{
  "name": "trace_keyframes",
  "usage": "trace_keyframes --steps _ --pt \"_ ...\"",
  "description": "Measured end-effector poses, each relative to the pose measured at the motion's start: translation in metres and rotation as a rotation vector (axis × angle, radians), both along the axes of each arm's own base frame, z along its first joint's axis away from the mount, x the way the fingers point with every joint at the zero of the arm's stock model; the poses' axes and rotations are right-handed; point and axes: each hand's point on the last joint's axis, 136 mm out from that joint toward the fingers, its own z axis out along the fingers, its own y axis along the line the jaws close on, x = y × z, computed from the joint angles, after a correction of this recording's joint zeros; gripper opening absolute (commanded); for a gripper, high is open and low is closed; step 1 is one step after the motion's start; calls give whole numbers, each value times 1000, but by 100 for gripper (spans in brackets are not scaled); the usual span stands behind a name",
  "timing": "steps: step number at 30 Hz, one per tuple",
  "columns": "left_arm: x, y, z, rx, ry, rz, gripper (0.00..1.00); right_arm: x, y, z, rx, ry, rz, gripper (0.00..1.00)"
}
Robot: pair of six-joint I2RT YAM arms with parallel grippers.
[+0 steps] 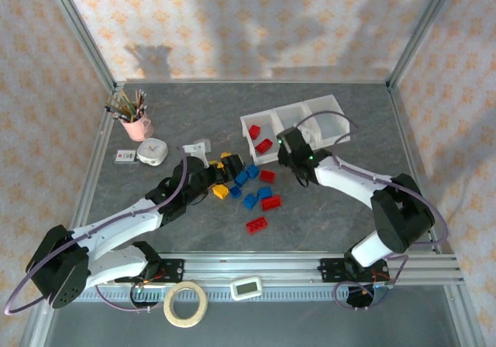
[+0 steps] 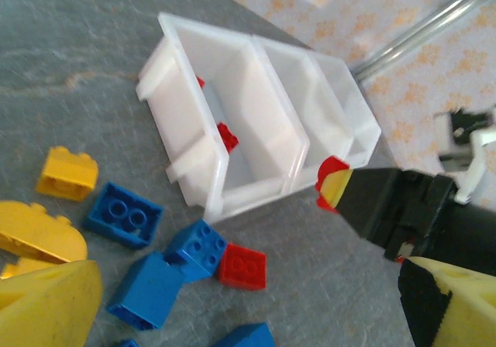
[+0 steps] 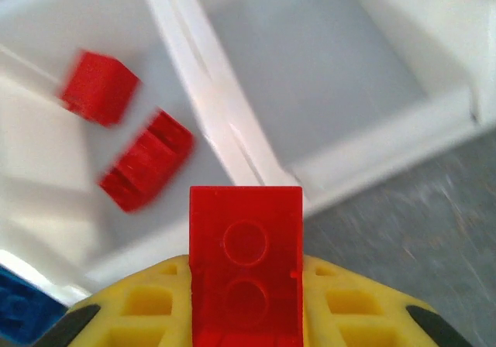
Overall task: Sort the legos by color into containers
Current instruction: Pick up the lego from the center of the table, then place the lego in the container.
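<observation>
The right tool (image 1: 288, 146) is pressed together on a red brick (image 3: 246, 238), which shows its hollow underside between its yellow fingers (image 3: 147, 308) in the right wrist view. It hangs over the near wall of the row of three joined white bins (image 1: 335, 97), roughly above the divider (image 3: 209, 91) between the end compartment and the middle one. That end compartment, the leftmost in the top view, holds two red bricks (image 3: 147, 169) lying apart from each other on its floor. The part of the middle compartment that shows beside the divider is bare. From the left wrist view the right tool appears as a black body with a sliver of red at its tip, just beside the corner of the bins. The left tool (image 1: 211, 178) is well above the grey worktop (image 1: 333, 215) and the loose bricks (image 1: 249, 200), and its two yellow fingers (image 2: 46, 300) are spread wide with nothing pinched between them. The loose bricks are scattered between the two arms, to the near left of the bins: several blue ones in the middle, yellow ones close to the left tool, and a few red ones on the near and right side. A pink cup (image 1: 138, 126) of pencils stands well apart toward the far left of the worktop.
</observation>
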Motion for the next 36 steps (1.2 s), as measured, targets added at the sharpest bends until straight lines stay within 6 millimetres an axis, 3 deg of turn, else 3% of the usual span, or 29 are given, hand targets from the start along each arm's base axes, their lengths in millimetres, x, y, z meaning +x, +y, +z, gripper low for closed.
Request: trace_keyframes --steps 2,5,12,17,27,36 --pt "4 9 4 0 -11 24 99 20 14 20 13 -43 20 19" --pt "10 20 7 6 -16 54 99 46 31 29 15 -69 42 20" --pt "22 30 18 28 -36 85 99 101 53 11 -42 -49 60 24" --pt "27 32 20 38 -40 89 99 123 59 -5 -73 -26 66 42" --pt "28 34 19 39 -35 94 99 120 59 -2 -87 -14 90 56" --pt "24 33 18 36 -20 76 99 61 40 29 -19 -26 130 66"
